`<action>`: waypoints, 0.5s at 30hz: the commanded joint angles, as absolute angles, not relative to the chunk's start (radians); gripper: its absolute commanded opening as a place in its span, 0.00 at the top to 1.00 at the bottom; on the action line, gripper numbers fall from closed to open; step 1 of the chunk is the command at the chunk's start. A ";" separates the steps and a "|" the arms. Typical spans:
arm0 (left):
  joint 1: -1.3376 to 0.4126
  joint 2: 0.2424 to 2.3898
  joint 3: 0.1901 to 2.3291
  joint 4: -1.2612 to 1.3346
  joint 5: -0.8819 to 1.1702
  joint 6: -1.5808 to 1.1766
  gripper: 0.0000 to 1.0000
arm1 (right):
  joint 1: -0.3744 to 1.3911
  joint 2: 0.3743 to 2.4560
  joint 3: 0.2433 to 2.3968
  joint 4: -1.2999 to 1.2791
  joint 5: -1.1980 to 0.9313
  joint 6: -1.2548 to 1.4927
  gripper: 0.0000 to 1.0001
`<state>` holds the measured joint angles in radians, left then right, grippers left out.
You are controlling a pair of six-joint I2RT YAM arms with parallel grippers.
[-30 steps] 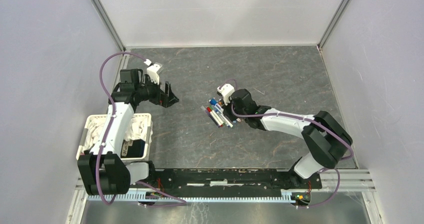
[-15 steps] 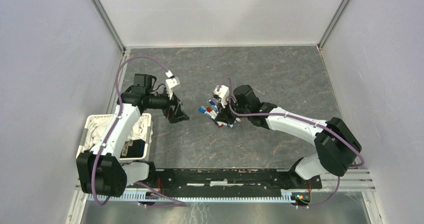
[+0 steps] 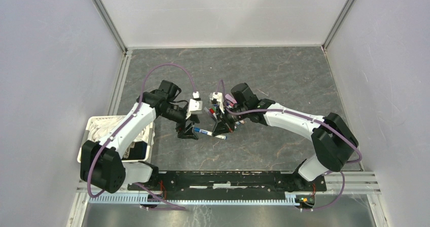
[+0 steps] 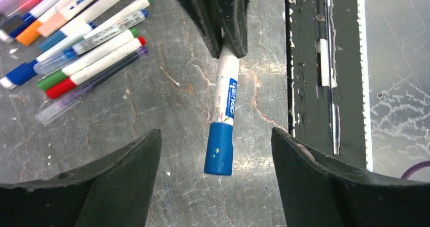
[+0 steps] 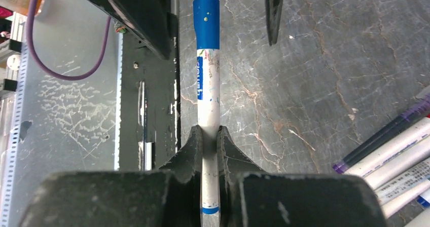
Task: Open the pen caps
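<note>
My right gripper [image 5: 209,136] is shut on the white barrel of a pen [image 5: 208,95] and holds it well above the table. The pen's blue cap [image 4: 219,156] points at my left gripper [image 4: 215,133]. That gripper is open, with a finger [image 4: 127,176] on each side of the cap and a gap on both sides. From above, the two grippers face each other at mid-table, left gripper [image 3: 188,130] and right gripper [image 3: 220,130], with the pen [image 3: 205,132] between them. Several more capped pens [image 4: 86,44] lie in a loose pile on the table behind, also visible from above [image 3: 217,108].
A white basket [image 3: 96,123] holding pale items stands by the left arm's base. The black mounting rail [image 3: 228,179] runs along the near edge, some way in front of the held pen [image 4: 309,60]. Grey walls enclose the table on three sides.
The left arm swung right from near the basket to mid-table. The right gripper lifted one pen off the pile and turned its capped end toward the left gripper, whose jaws now flank the cap.
</note>
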<state>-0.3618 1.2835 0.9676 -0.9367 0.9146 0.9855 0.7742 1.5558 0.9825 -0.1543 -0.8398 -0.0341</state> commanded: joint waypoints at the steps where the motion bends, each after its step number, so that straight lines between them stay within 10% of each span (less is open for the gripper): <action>1: -0.413 1.307 1.001 -0.952 0.861 1.067 0.27 | 0.776 1.566 1.035 -0.179 -0.907 -0.060 1.00; 11: -0.442 1.305 1.015 -0.947 0.779 1.117 0.90 | 0.776 1.577 1.046 -0.197 -0.912 -0.056 1.00; 15: -0.449 1.299 1.012 -0.948 0.814 1.116 0.96 | 0.776 1.599 1.042 -0.139 -0.925 0.011 0.59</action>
<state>-0.4446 1.3128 0.9733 -0.9600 0.8089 1.0649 0.7704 1.5772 1.0073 -0.1982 -0.8722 -0.0418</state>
